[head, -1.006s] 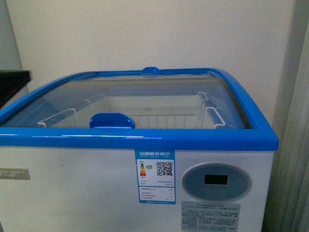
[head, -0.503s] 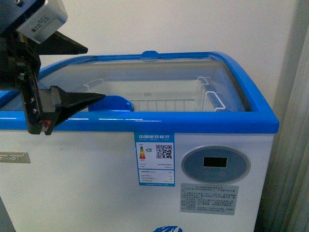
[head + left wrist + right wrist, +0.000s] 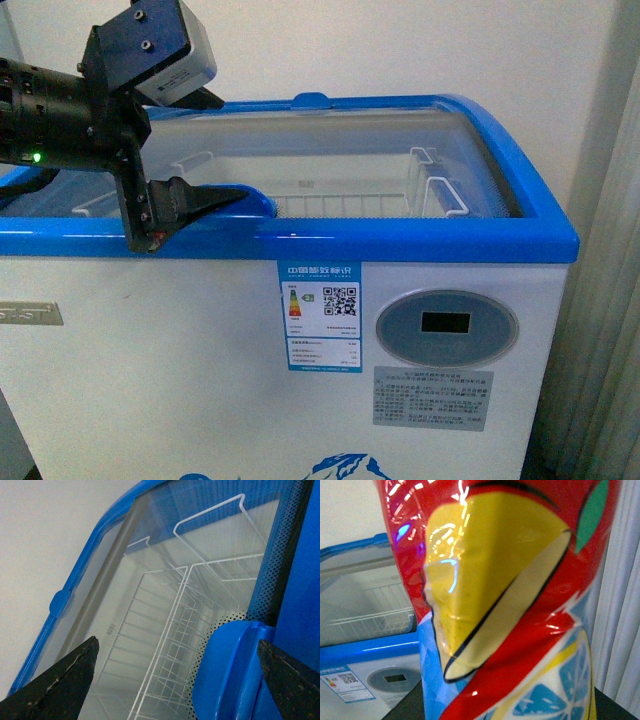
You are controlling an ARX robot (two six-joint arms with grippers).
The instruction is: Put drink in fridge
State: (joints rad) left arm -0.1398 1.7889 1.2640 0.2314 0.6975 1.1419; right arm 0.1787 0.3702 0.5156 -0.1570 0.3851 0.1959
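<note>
Left gripper (image 3: 233, 148) spread wide above the fridge (image 3: 400, 240) front rim, at my 10 o'clock.
Its lower finger (image 3: 200, 195) sits just beside the one blue lid handle (image 3: 258, 203). I see the curved glass lid (image 3: 340, 140) reaching the blue rim at 3 o'clock, with two wire baskets (image 3: 350, 205) beneath. One drink (image 3: 505, 605) fills the right wrist view, outside the fridge. I cannot tell the right fingers' state.

Plain off-white wall (image 3: 420, 45) ahead of me, pale grey pleated curtain (image 3: 605, 330) hanging at my far right, soft even light as I read it.
</note>
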